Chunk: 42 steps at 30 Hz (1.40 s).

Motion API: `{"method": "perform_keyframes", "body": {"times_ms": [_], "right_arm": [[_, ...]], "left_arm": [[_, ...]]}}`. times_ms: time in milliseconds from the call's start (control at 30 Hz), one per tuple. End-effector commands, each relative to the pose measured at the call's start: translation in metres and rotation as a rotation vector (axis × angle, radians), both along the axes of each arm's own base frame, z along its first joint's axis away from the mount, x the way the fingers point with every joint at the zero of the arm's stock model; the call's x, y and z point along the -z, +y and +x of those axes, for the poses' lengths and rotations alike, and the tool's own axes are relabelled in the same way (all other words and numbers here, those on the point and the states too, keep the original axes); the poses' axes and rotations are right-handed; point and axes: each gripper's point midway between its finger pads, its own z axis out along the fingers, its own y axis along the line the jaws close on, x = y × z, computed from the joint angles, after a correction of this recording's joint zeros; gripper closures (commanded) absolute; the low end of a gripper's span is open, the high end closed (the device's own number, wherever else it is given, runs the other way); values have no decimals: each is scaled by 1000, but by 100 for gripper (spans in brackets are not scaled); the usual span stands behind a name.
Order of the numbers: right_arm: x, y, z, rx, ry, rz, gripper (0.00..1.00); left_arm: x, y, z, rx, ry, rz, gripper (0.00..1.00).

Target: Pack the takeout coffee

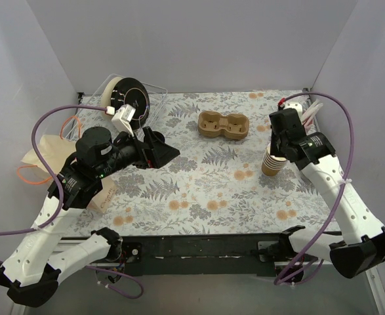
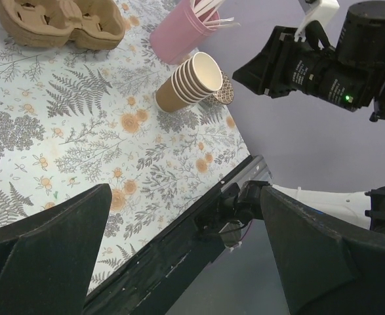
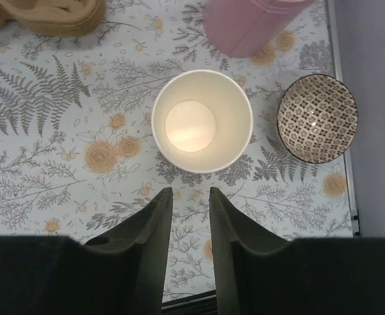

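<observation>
The right tool (image 3: 191, 193) hangs straight over a stack of paper cups (image 3: 202, 121). Its two fingers are parted by only a narrow slit and hold nothing. A finished coffee with a black lid shows in no view. The nearest thing to it is this stack, standing at the right side of the bench (image 1: 199, 184), its top cup open and empty.

I judge such a cup very light and thin-walled, easy to dent under a hard squeeze, and stiffest at the rolled lip. The best hold is probably high on the wall, one finger inside and one outside. Nested cups tend to cling, so the one below may lift with it.

A patterned bowl (image 3: 317, 118) sits just beside the stack on the right, and a pink cup (image 3: 251, 23) of straws stands just beyond it on the far side. Left and near of the stack there is more room. The cardboard cup carrier (image 1: 223, 125) lies well apart, to the far left of the stack.

The left tool (image 2: 184, 197) hovers over the left half, fingers spread wide and holding nothing. Beneath that arm lies a brown paper bag (image 1: 38, 154), with a wire rack (image 1: 130, 98) at the far left.

The bench wears a flat, matte fern-and-flower print. Plain pale walls close in on three sides, and the right one is near the stack.
</observation>
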Motion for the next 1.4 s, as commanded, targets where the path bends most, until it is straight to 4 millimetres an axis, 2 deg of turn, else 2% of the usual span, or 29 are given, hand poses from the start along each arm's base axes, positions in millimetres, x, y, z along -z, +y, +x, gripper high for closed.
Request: {"method": "perform_keyframes", "body": {"times_ms": [0, 233, 433, 1033, 1367], "right_arm": [[5, 16, 30, -172, 19, 42, 63], [27, 15, 55, -209, 90, 108, 68], [36, 24, 63, -256, 124, 145, 71], [67, 19, 52, -224, 199, 144, 71], [73, 15, 49, -202, 206, 135, 80]], "left_arm": [[3, 4, -2, -4, -8, 21, 2], [11, 2, -2, -5, 26, 13, 2], [14, 5, 0, -26, 35, 10, 2], [16, 6, -1, -31, 41, 16, 2], [13, 8, -3, -33, 33, 15, 2]]}}
